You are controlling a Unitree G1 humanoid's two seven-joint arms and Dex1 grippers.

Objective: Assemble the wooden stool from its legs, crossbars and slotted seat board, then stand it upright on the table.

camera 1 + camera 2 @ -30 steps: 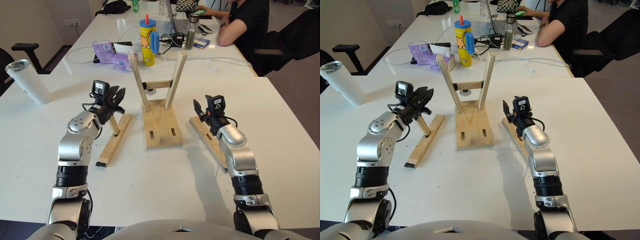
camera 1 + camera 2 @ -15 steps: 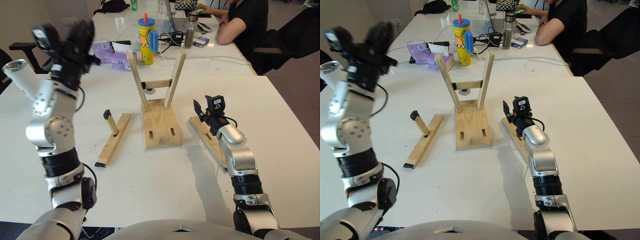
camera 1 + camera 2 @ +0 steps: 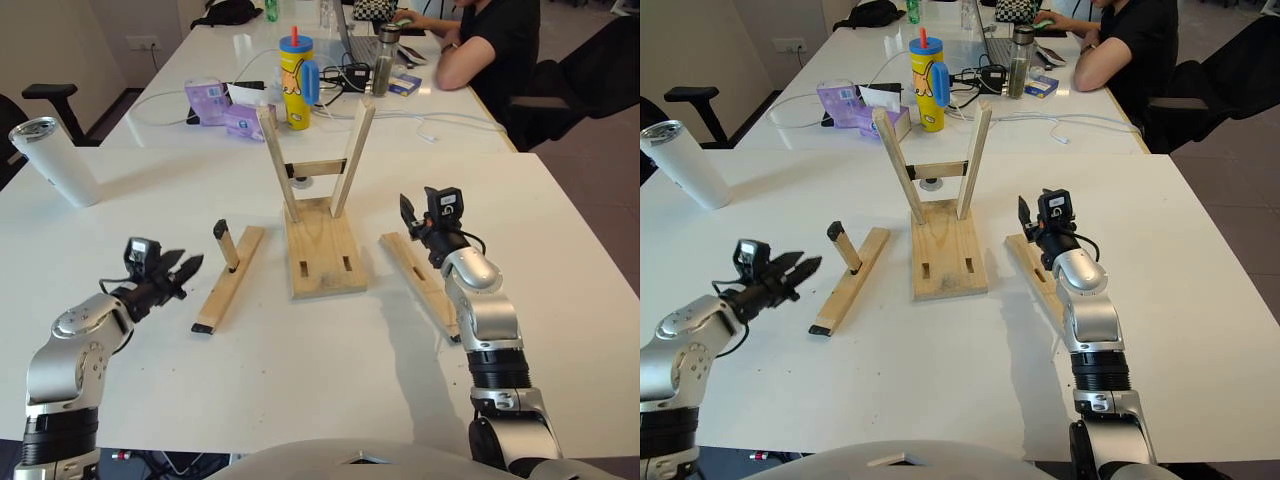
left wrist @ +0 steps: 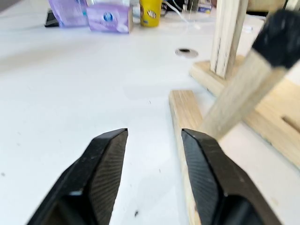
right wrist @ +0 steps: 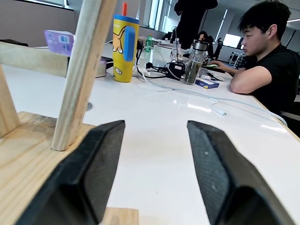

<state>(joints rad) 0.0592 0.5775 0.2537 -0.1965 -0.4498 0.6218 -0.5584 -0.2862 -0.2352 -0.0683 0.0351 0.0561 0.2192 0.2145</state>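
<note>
Centrally, the pale wooden slotted seat board (image 3: 325,250) lies flat on the white bench (image 3: 300,370). Two light wooden legs (image 3: 352,160) stand up from its far end, spreading apart toward their tops. A short wooden crossbar (image 3: 318,168) joins them partway up. Two empty rectangular slots (image 3: 322,266) show near the board's near end.

To the left of the board, just apart from it, a loose flat wooden piece (image 3: 224,288) lies on the bench. A short black-tipped wooden stub (image 3: 227,246) rises from it at a slant. On the board's right a second loose flat wooden piece (image 3: 410,270) lies on the bench, angled away from the board toward its near end.

The left hand (image 3: 183,266) hangs low over the bench, just left of the piece with the stub and not touching it. Its two black fingers (image 4: 105,159) are spread, with only bare bench between them. The right hand (image 3: 418,222) sits above the far end of the right-hand piece. Its fingers (image 5: 89,159) are likewise spread and hold nothing. The hand does not touch the wood below.

Farther out, a white insulated tumbler (image 3: 55,160) stands on the bench at the far left. Beyond the stool parts, on the adjoining bench, are a yellow cup with a blue handle and red straw (image 3: 296,85), purple tissue packs (image 3: 225,108) and a dark drinks bottle (image 3: 383,60) among cables.
</note>
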